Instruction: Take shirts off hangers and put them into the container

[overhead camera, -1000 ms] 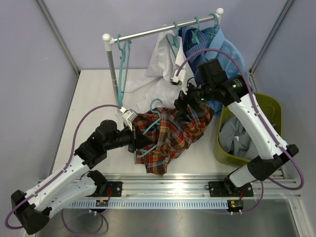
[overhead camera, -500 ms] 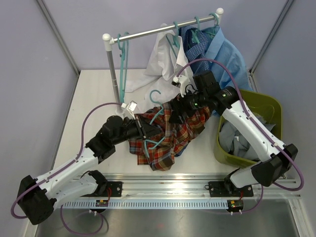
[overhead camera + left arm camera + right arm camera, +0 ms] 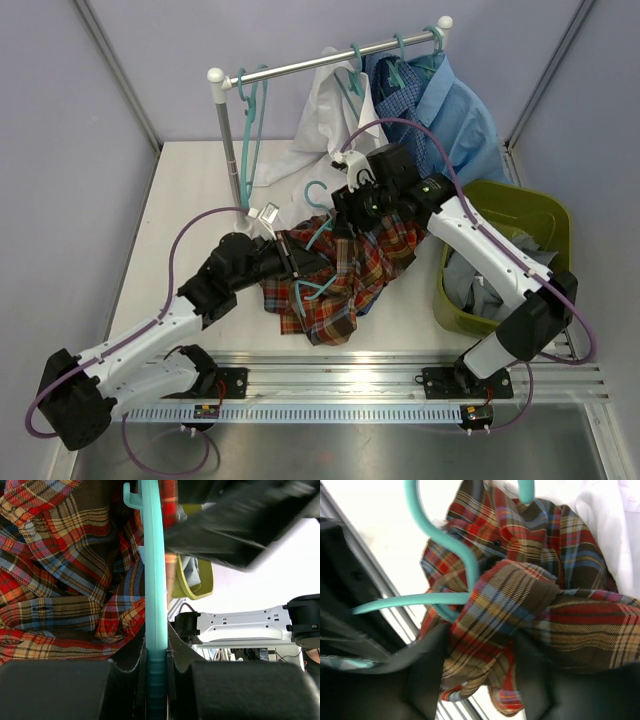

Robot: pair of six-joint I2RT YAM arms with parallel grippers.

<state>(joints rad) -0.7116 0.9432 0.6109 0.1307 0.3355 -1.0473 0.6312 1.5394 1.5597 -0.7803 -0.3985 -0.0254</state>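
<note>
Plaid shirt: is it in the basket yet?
No, the plaid shirt is held up bunched over the table, left of the basket.

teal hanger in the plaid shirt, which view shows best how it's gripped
Left wrist: close up, the left gripper clamps the hanger. Top shows its hook poking from the plaid shirt; right wrist shows the hook and one arm.

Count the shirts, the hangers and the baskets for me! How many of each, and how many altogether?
Shirts: 5 (plaid, white, dark blue check, light blue, grey)
Hangers: 5
Basket: 1
Total: 11
</note>
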